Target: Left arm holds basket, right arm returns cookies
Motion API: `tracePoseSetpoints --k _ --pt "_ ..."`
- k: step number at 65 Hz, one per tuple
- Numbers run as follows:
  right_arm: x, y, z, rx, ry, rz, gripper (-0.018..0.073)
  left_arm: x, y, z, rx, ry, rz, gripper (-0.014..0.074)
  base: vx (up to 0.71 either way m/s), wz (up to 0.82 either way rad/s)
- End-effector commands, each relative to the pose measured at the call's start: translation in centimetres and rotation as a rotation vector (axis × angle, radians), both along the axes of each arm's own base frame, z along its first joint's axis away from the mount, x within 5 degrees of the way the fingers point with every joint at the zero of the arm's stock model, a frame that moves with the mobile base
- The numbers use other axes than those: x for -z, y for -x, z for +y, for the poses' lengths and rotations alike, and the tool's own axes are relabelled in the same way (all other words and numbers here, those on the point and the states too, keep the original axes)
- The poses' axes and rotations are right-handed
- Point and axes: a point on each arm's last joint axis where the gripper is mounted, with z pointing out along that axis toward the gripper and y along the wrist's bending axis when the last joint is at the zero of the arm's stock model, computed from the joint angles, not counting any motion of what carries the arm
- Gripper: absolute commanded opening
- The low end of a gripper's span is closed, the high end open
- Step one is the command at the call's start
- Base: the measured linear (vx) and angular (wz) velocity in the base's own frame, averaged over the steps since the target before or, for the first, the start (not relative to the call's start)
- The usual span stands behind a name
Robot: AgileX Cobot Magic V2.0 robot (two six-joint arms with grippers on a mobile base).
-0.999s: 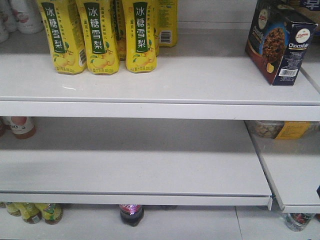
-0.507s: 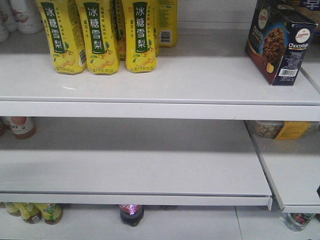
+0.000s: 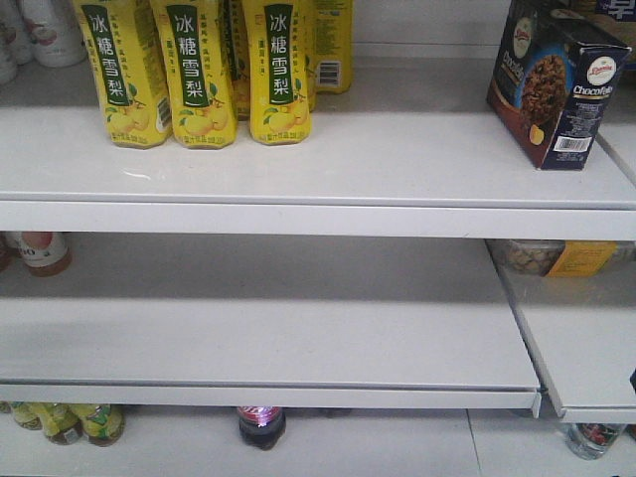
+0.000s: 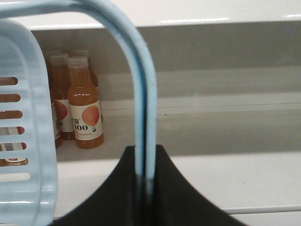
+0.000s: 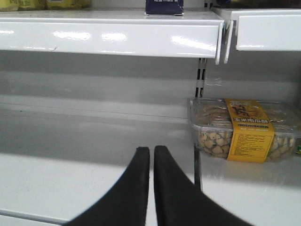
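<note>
The dark navy cookies carton (image 3: pixel 555 84) stands upright on the top shelf at the far right in the front view; its bottom edge (image 5: pixel 163 7) shows on that shelf in the right wrist view. No gripper touches it. My left gripper (image 4: pixel 144 153) is shut on the basket's thin light blue hoop handles (image 4: pixel 141 94); the slotted side of the basket (image 4: pixel 21 141) fills the left edge of the left wrist view. My right gripper (image 5: pixel 151 151) is shut with nothing in it, low in front of the middle shelf. Neither arm shows in the front view.
Yellow pear-drink bottles (image 3: pixel 199 75) line the top shelf's left. A clear snack tub with a yellow label (image 5: pixel 244 129) lies on the middle shelf, right of my right gripper. Orange drink bottles (image 4: pixel 84 110) stand behind the basket. More bottles (image 3: pixel 260 425) sit on the bottom shelf.
</note>
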Motion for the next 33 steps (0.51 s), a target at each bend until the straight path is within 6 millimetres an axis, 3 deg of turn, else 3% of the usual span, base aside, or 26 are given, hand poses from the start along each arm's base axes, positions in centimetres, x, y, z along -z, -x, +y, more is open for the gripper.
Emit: tracePoseSetpoints --k 1,33 --pt "-1.14 -0.12 -0.46 0.052 0.028 -0.051 -0.0011 -2.13 0.25 -0.04 0.007 -0.025 -0.158 -0.0003 0.00 0.00" --pt "-1.31 0.05 -0.82 0.094 0.078 -0.076 -0.0011 -2.13 0.25 -0.04 0.007 -0.025 -0.158 -0.0003 0.00 0.00"
